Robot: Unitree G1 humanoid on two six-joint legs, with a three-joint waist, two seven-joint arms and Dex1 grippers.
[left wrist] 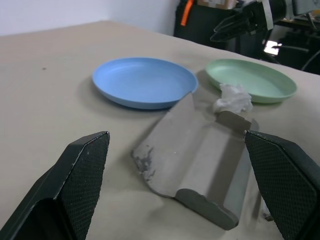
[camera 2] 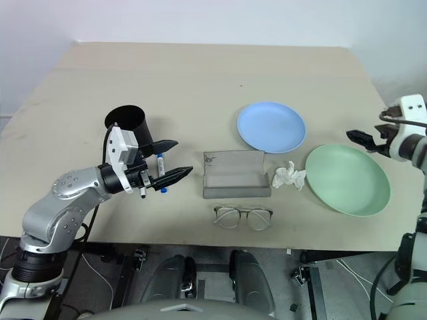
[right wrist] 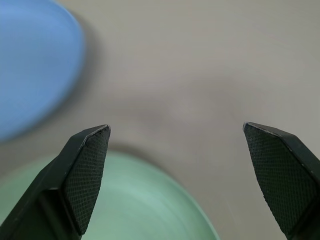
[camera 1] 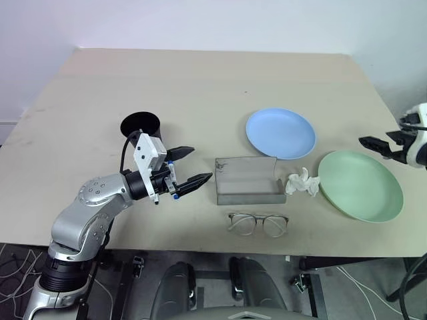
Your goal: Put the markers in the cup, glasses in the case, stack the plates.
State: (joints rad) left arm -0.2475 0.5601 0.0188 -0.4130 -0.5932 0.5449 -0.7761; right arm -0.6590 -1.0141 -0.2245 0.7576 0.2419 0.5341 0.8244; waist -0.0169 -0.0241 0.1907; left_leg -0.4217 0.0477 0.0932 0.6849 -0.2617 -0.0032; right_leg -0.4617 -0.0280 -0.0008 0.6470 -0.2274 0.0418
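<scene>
Both hands stand apart and empty; the right hand (camera 2: 355,139) hovers by the far edge of the green plate (camera 2: 347,179), which lies on the table (camera 2: 200,80) beside the blue plate (camera 2: 271,127); the plates look light, rigid and slick, best pinched at the raised rim; the left hand (camera 1: 190,167) hovers above the markers (camera 1: 171,179).

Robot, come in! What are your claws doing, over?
Both claws open, empty: left claw near the cup, right claw by the green plate. Case open, glasses still out. Tissue lies touching green plate's rim.
</scene>
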